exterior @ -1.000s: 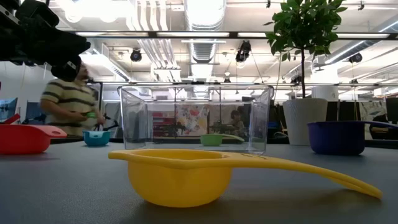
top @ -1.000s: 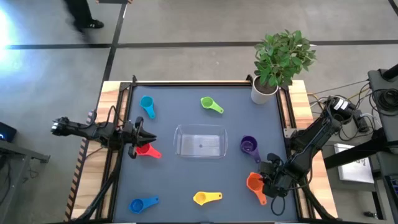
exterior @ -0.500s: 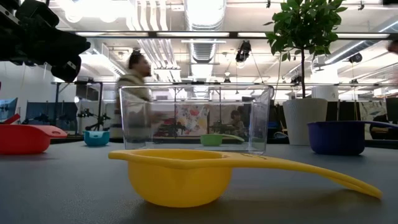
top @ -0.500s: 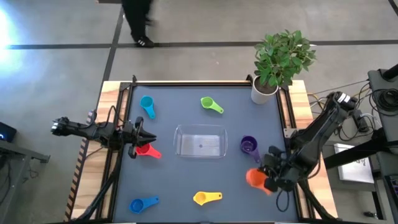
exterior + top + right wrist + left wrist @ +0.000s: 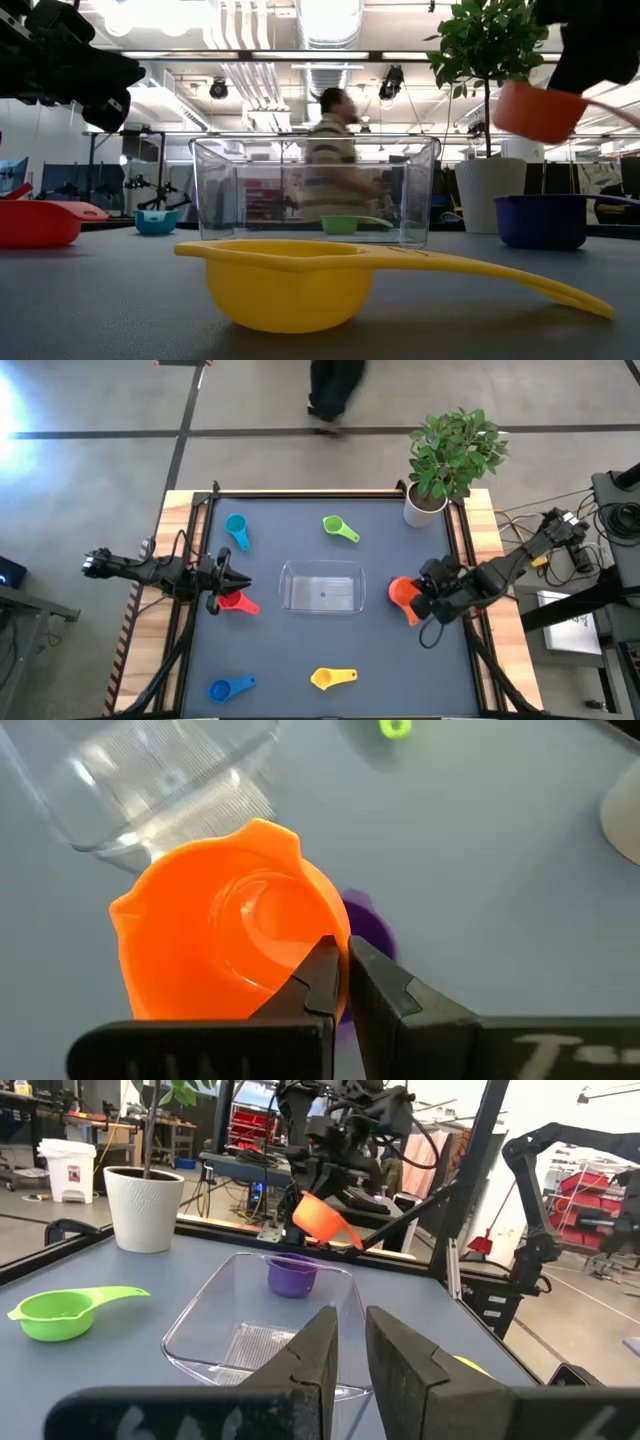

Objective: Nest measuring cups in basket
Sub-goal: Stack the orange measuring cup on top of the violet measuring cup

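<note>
Light is bright and even, coming from ceiling fixtures (image 5: 330, 25) that blow out to white in the low view. A strong glare patch (image 5: 15, 400) washes the floor in the high view. Shadows on the table (image 5: 290, 660) are faint and soft. The walking person (image 5: 335, 160) is smeared by motion blur in the low view. In the right wrist view the orange cup (image 5: 225, 935) sits close and slightly soft, and the basket (image 5: 165, 785) behind it is blurred.

Dark jointed arms (cabled), black claws (image 5: 428, 603)
</note>
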Robot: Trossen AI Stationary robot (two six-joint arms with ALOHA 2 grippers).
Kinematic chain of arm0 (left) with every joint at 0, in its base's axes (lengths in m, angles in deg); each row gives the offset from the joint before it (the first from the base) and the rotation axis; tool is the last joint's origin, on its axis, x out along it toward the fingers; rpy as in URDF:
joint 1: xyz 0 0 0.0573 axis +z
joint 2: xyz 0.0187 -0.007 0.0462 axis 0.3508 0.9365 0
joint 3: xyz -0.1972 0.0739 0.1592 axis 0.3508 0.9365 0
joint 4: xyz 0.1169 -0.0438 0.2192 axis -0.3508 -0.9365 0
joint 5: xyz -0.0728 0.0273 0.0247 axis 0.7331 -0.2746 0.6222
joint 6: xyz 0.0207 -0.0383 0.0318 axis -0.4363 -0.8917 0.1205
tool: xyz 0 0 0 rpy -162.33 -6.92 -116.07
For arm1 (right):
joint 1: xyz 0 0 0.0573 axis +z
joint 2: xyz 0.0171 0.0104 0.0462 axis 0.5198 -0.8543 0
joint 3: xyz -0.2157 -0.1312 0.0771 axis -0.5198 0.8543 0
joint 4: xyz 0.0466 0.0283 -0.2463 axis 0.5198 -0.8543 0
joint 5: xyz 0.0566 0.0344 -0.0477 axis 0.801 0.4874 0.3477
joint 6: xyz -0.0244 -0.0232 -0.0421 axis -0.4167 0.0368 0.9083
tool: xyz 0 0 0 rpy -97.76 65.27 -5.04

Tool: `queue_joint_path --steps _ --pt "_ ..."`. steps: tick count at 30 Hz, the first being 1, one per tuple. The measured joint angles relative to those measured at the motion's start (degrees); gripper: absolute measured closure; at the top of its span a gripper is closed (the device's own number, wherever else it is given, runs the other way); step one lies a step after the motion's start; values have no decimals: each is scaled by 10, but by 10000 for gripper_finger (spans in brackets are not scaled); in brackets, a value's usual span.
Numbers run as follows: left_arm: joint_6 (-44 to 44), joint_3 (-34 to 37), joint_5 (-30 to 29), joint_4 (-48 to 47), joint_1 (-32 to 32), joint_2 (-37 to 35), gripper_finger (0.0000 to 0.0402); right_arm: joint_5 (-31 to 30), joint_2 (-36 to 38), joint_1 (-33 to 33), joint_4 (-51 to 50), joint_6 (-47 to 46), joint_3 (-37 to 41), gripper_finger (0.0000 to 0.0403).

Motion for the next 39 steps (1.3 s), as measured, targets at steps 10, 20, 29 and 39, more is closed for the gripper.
queue_joint_path --steps 10,20,29,39 --pt "0 0 0 0 0 0 363 87 -15 -102 1 79 9 394" --pt "0 0 0 0 0 0 363 145 -15 -166 11 133 19 394" --pt "0 0 0 0 0 0 363 169 -15 -187 42 142 47 394" --pt "0 0 0 -1 0 0 363 185 -15 -196 100 146 100 394"
